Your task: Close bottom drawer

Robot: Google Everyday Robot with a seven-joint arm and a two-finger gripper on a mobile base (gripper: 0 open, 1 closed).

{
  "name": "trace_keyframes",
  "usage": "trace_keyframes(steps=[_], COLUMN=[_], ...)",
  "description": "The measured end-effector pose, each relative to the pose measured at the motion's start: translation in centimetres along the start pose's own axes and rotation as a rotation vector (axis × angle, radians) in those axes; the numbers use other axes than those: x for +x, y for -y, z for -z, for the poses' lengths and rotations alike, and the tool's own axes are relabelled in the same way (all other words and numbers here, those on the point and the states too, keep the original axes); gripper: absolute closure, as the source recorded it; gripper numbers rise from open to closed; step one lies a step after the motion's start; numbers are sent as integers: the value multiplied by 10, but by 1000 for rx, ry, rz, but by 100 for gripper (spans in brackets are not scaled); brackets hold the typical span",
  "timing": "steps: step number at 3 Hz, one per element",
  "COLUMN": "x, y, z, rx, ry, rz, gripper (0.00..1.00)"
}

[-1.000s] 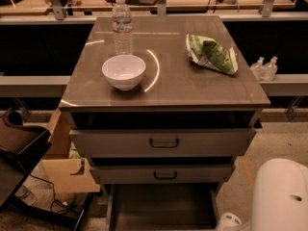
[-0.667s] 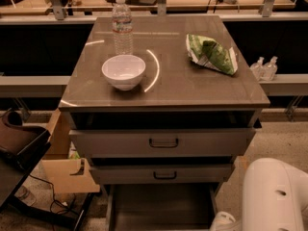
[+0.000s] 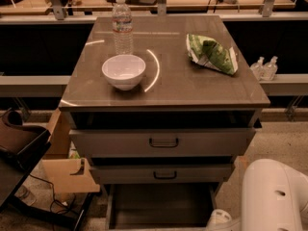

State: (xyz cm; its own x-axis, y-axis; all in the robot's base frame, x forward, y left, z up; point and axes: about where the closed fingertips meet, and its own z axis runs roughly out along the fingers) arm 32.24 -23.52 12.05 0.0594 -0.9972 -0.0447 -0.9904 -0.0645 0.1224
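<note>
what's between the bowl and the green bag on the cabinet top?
Bare cabinet top with a glare arc between bowl and green bag, camera view. Tool sits bottom right, beside the open bottom drawer.

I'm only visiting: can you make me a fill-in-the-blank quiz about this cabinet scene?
1. The white bowl sits in front of the water ____.
2. The crumpled bag is white and ____.
3. The bottom drawer is pulled out, not yet ____.
4. The robot's white arm shows at lower right; its hand is out of ____.
Missing: bottle; green; closed; view.
</note>
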Motion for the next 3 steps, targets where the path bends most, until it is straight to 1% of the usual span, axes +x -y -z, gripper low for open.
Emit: trace_keyframes(steps=[2,3], x=[-10,-18], y=[37,51], z=[28,38], rx=[106,153], ry=[-66,-83], rz=[48,74], gripper=[100,100])
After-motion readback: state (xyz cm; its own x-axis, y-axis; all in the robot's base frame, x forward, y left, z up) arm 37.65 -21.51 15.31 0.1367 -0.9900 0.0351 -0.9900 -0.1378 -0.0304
